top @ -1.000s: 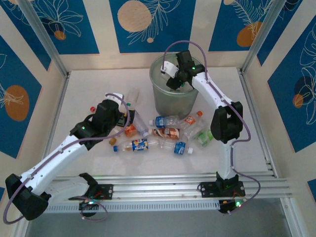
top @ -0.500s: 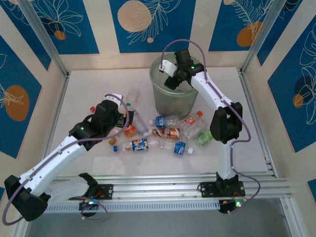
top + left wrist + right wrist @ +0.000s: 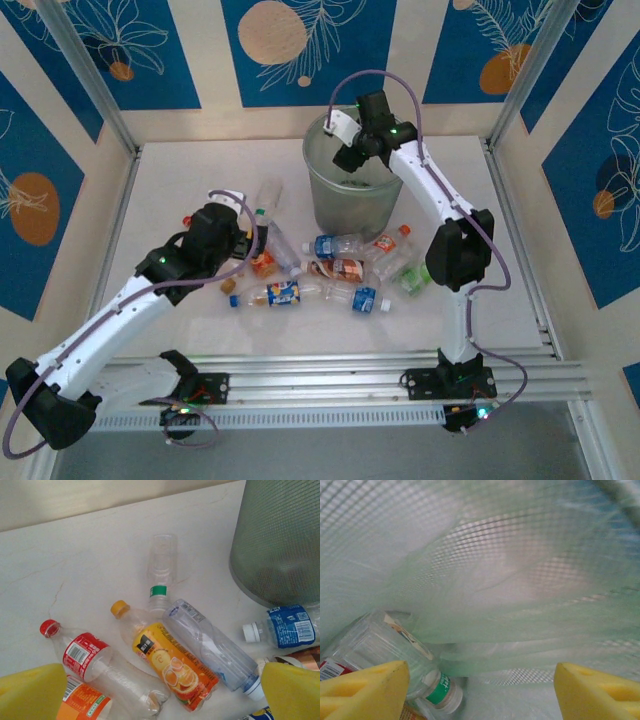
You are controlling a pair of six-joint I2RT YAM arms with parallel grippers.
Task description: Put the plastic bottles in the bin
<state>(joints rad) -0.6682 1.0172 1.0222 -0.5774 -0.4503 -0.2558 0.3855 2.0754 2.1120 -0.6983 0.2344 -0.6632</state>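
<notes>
Hanging spread above scattered plastic bottles (image 3: 175, 672), left hand (image 3: 160, 694), right hand (image 3: 480, 690) spread inside the bin (image 3: 350, 208).

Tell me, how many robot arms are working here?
2. The left arm stretches over the loose plastic bottles; the right arm bends over the bin. No others seem hidden.

The bin (image 3: 352, 205) stood upright. The plastic bottles (image 3: 338, 268) lay scattered at its foot; a green-capped bottle (image 3: 395, 652), perhaps others, lay inside.
</notes>
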